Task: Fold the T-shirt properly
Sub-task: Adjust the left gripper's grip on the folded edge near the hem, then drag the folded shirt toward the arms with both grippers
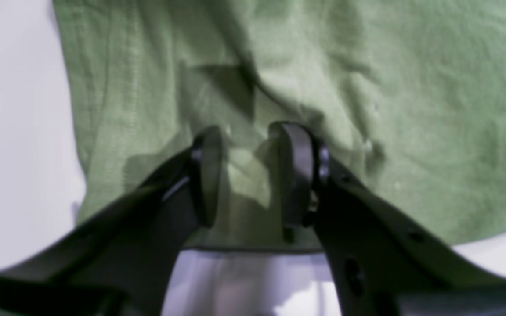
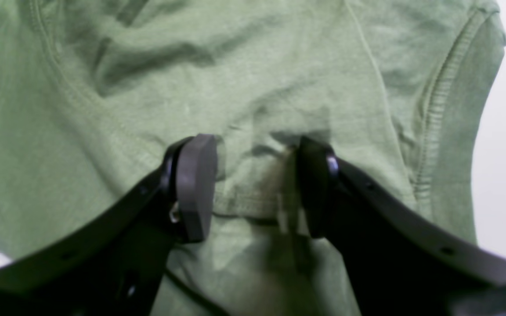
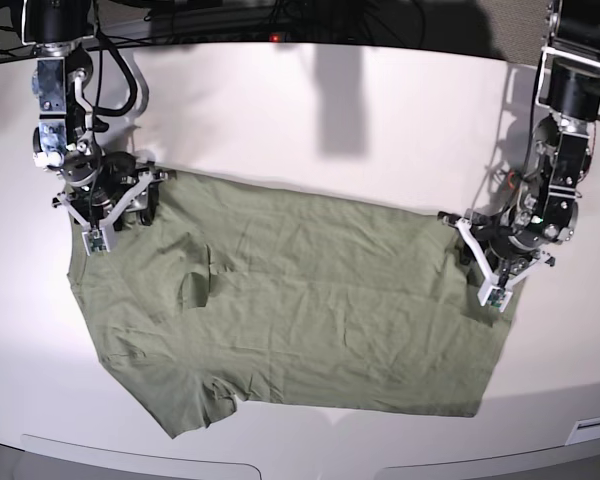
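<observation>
The sage-green T-shirt (image 3: pixel 310 300) lies spread and wrinkled on the white table (image 3: pixel 330 120), collar end toward the base view's left. My right gripper (image 3: pixel 120 212) stands over the shirt's upper left corner. In its wrist view the right gripper (image 2: pixel 255 153) is open, its fingertips down on the T-shirt (image 2: pixel 279 66) beside a stitched seam (image 2: pixel 437 109). My left gripper (image 3: pixel 477 262) is at the shirt's right edge. Up close the left gripper (image 1: pixel 251 145) is open and straddles a small ruck of the T-shirt (image 1: pixel 411 109) just inside the hem.
Bare white table (image 1: pixel 16 131) shows beside the cloth at the left arm. Dark cables (image 3: pixel 280 20) run along the table's far edge. A sleeve (image 3: pixel 195 405) sticks out toward the near edge at the lower left.
</observation>
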